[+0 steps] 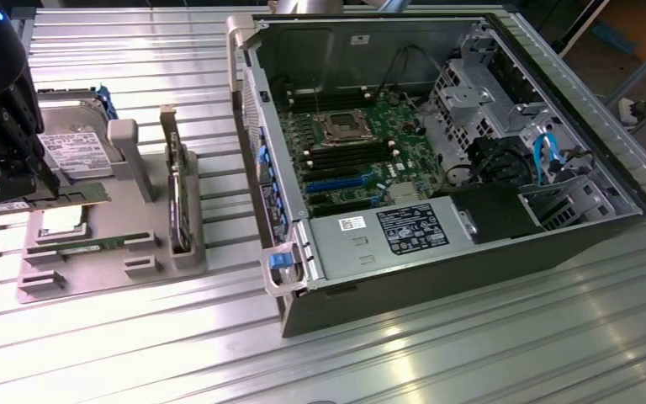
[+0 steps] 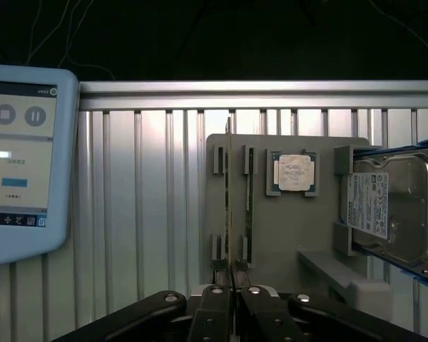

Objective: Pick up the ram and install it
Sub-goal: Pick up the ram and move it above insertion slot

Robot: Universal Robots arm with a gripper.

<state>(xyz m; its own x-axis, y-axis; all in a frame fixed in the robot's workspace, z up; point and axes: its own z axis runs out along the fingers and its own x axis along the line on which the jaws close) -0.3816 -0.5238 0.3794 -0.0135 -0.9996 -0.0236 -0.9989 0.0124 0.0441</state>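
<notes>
My gripper (image 1: 31,187) is at the exterior view's left, over the grey parts holder (image 1: 132,215). It is shut on the ram (image 1: 83,195), a thin green stick that pokes out from between the fingers toward the exterior view's right. In the wrist view the ram (image 2: 230,199) shows edge-on as a thin line running away from my closed gripper (image 2: 232,288), over the holder (image 2: 285,235). The open computer case (image 1: 592,210) lies to the exterior view's right, with its motherboard (image 1: 357,143) exposed.
On the holder are a hard drive (image 1: 71,147) (image 2: 396,203), a silver processor chip (image 2: 294,172) and a dark card on edge (image 1: 175,198). A touchscreen pendant (image 2: 25,164) lies on the ribbed metal table (image 1: 436,353).
</notes>
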